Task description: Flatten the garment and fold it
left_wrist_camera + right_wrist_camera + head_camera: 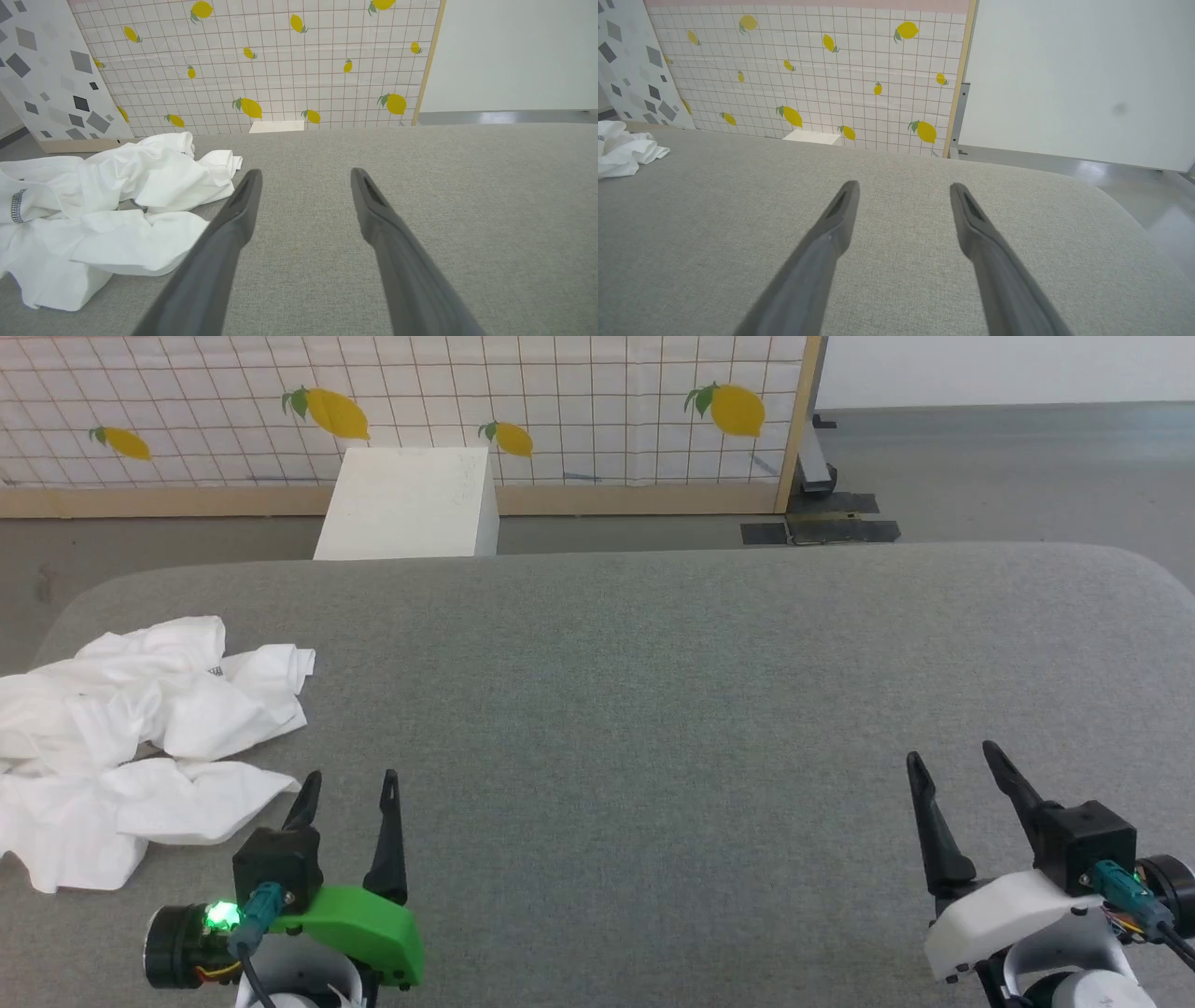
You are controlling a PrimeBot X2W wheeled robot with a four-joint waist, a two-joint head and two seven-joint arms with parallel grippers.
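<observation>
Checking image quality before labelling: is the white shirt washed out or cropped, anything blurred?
Head view: garment bright but folds readable, cropped at the left edge. Left wrist view: creases sharp, left gripper fingers slightly soft. Right wrist view: floor glare at right.

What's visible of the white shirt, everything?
The shirt is thin white fabric, crumpled in a loose heap of folds, not flattened. It lies at the left end of the grey fabric surface, its left part running out of the head view. A dark grey stitched band shows on one fold. The left gripper, open, hangs beside its near right edge; contact unclear.
</observation>
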